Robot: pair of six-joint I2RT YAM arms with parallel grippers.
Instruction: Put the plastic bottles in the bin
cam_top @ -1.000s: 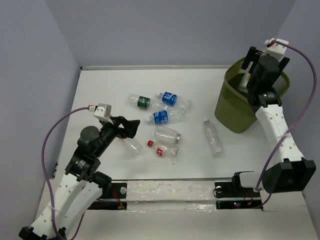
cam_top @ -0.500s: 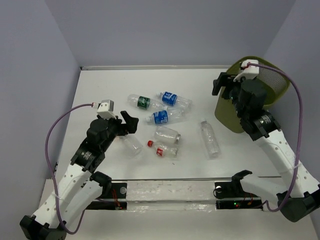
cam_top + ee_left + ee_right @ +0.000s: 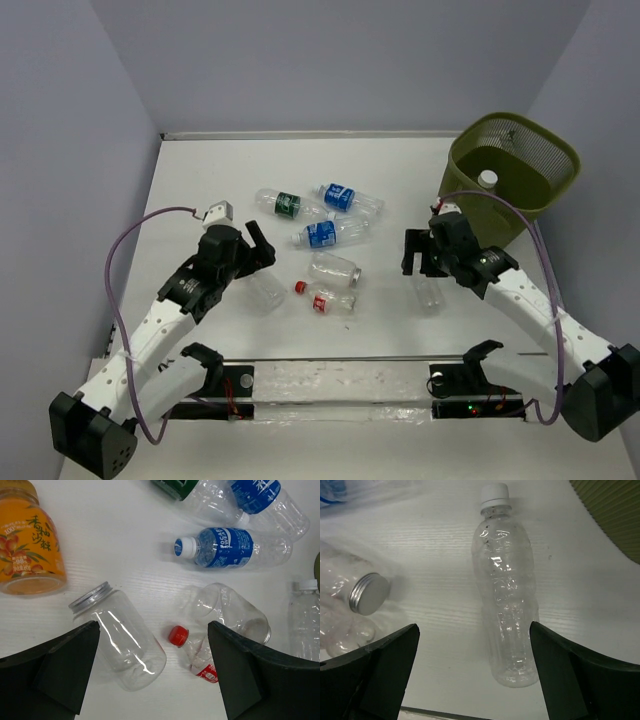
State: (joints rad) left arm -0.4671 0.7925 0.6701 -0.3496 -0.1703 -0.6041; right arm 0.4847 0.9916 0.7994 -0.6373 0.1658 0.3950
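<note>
Hovering above the left part of the white table [image 3: 190, 180], the left gripper [image 3: 262, 247] has its fingers spread wide and holds nothing. In its wrist view a clear silver-lidded jar [image 3: 117, 637] lies under the gap, with an orange-labelled bottle [image 3: 30, 545] further left. Loose plastic bottles lie mid-table: a green-labelled bottle [image 3: 285, 203], a far blue-labelled bottle [image 3: 340, 197], a near blue-labelled bottle [image 3: 322, 234] and a red-capped bottle [image 3: 322, 301]. Right of them the right gripper [image 3: 424, 258], also wide apart and empty, hangs over an unlabelled bottle [image 3: 507, 605] lying flat. Far right stands the bin [image 3: 478, 222], upright, with one white-capped bottle [image 3: 487, 180] inside.
</note>
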